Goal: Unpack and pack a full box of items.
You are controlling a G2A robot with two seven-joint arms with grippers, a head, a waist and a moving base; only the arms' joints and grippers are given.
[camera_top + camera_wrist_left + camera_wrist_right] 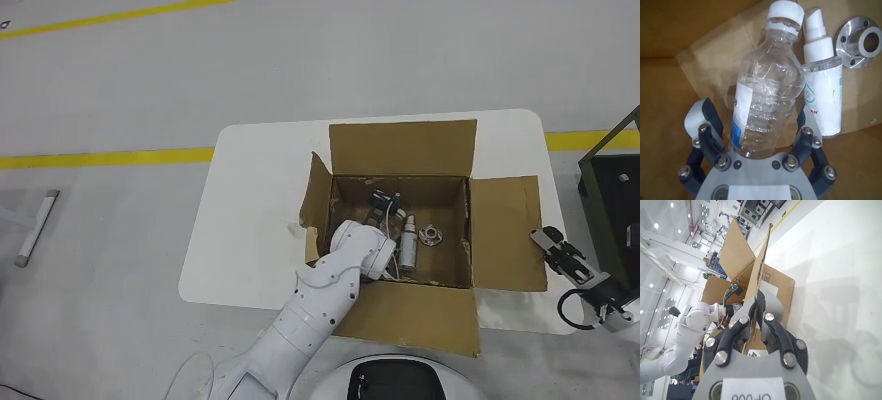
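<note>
Left fingers (696, 117) spread around a water bottle (762, 91) inside the box (400, 150); right fingers (772, 306) pinched on the box's side flap (505, 230).

The box stands open mid-tabletop (250, 220), and the clamped flap lies flat at its 3 o'clock. On the box floor a spray bottle (408, 245) lies against the water bottle's 3 o'clock side. One left finger is wedged between the two, the other stands clear of the plastic. A metal flange (430, 236) sits just beside the spray bottle, again at 3 o'clock. From the top the left arm's wrist covers the water bottle and the box's 7 o'clock corner, while the left wrist view lays the bottle and the finger gap bare. The right wrist view shows the flap's corrugated edge (762, 262) squeezed between the pads. A grey bar (35, 228) lies on the floor well off at 9 o'clock.
</note>
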